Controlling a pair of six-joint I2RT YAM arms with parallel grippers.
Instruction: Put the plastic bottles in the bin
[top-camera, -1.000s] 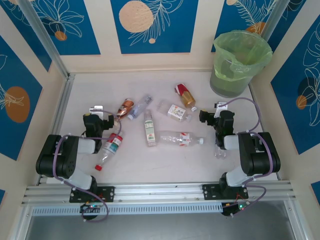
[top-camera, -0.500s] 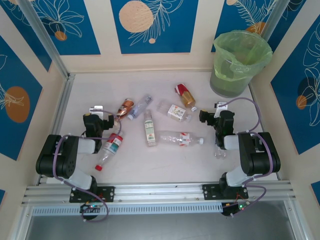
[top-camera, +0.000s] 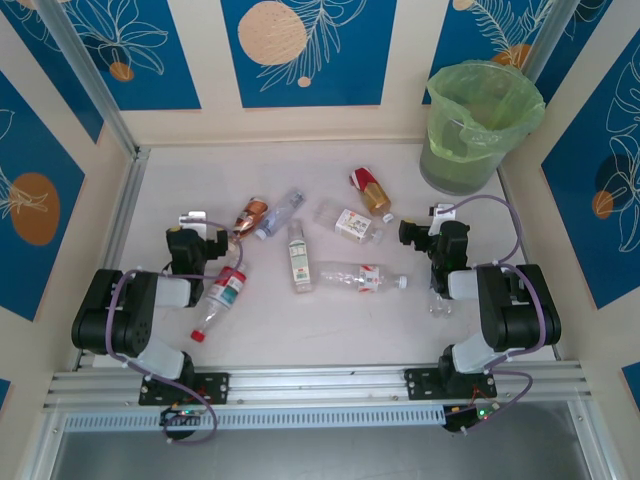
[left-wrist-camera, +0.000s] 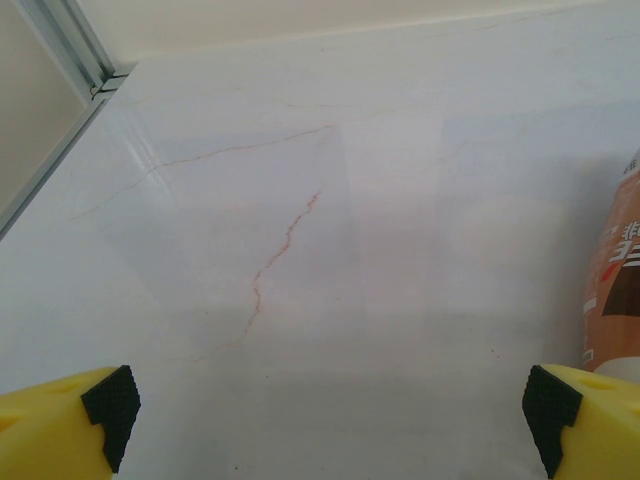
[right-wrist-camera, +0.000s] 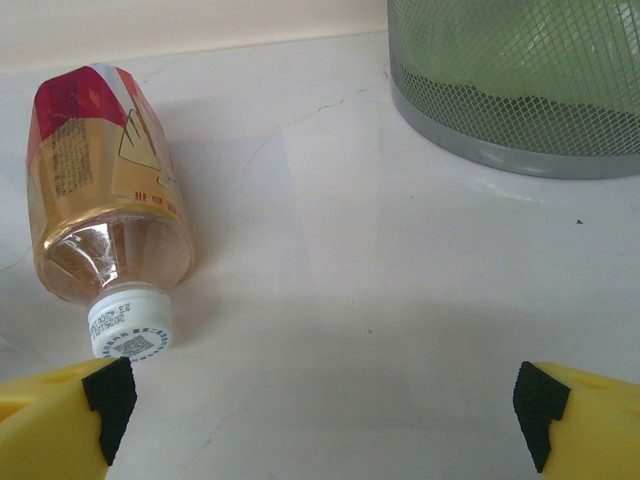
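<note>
Several plastic bottles lie scattered on the white table: an amber one with a red label (top-camera: 370, 190), a clear one with a white label (top-camera: 351, 223), a long clear one (top-camera: 360, 277), a green-labelled one (top-camera: 299, 257), and a red-capped one (top-camera: 220, 298). The bin (top-camera: 480, 125) stands at the back right. My left gripper (top-camera: 195, 225) rests open beside an amber bottle (top-camera: 250, 215), whose side shows at the right edge (left-wrist-camera: 620, 290). My right gripper (right-wrist-camera: 325, 400) is open and empty, with the amber bottle's white cap (right-wrist-camera: 128, 322) just ahead of its left finger and the bin's mesh wall (right-wrist-camera: 520, 90) beyond.
A small clear bottle with a blue label (top-camera: 280, 212) lies beside the amber one on the left. Another clear bottle (top-camera: 440, 297) lies against the right arm. Walls with aluminium rails (top-camera: 120, 230) close the table on three sides.
</note>
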